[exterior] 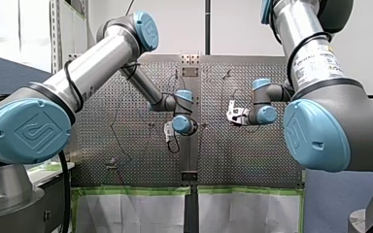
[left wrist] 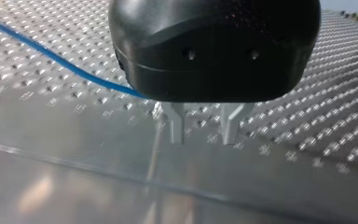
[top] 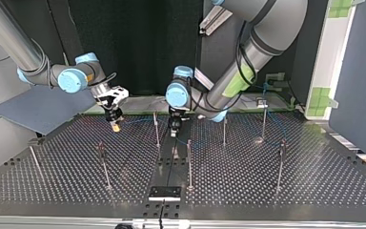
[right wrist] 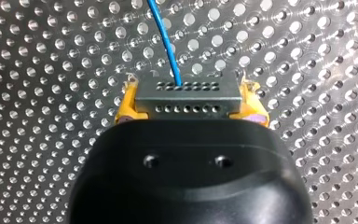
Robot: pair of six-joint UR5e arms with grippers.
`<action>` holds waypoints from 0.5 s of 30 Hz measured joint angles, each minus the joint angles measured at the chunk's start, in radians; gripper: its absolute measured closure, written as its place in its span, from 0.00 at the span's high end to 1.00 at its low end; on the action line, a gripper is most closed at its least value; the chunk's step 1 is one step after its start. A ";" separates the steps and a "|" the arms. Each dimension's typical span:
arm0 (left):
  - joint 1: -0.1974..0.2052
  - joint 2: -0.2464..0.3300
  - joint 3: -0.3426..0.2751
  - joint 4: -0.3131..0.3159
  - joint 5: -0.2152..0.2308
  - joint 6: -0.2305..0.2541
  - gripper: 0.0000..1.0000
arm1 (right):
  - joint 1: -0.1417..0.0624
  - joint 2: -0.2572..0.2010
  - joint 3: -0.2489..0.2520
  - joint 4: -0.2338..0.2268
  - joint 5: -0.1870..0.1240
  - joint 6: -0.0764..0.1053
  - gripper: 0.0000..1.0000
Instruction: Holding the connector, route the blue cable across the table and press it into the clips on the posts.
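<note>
Between the yellow pads (right wrist: 126,108) of my right pincer (right wrist: 189,101) sits the grey connector (right wrist: 189,95). It is clamped from both sides, so the pincer is closed down to the connector's width. Two rows of small holes show on the connector, one on the side towards the wrist camera and one on the face turned away from the pincer. The blue cable (right wrist: 164,37) leaves that far face and runs straight ahead of the pincer over the perforated surface (right wrist: 51,70). In the top view this pincer points downward and hangs a little above the surface, touching nothing else.

My left pincer (left wrist: 204,133) has its two metal fingers (left wrist: 177,127) apart, with a clear gap and nothing held between them. Their tips hang close over the surface; I cannot tell whether they touch it. The cable runs in beside this pincer and goes out of sight behind its black body, clear of the fingers. In the top view the left pincer points down just beside one of the thin posts (top: 156,128). Another post stands on its other side and more stand farther off. The clips on them are too small to make out.
</note>
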 joint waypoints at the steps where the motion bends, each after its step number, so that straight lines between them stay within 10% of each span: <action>1: -0.004 0.000 0.000 -0.007 -0.002 0.002 1.00 | 0.000 0.000 0.000 0.000 -0.001 0.000 0.00; 15: -0.031 0.064 -0.064 -0.054 -0.036 0.020 1.00 | -0.001 0.001 0.000 0.001 0.001 0.000 0.00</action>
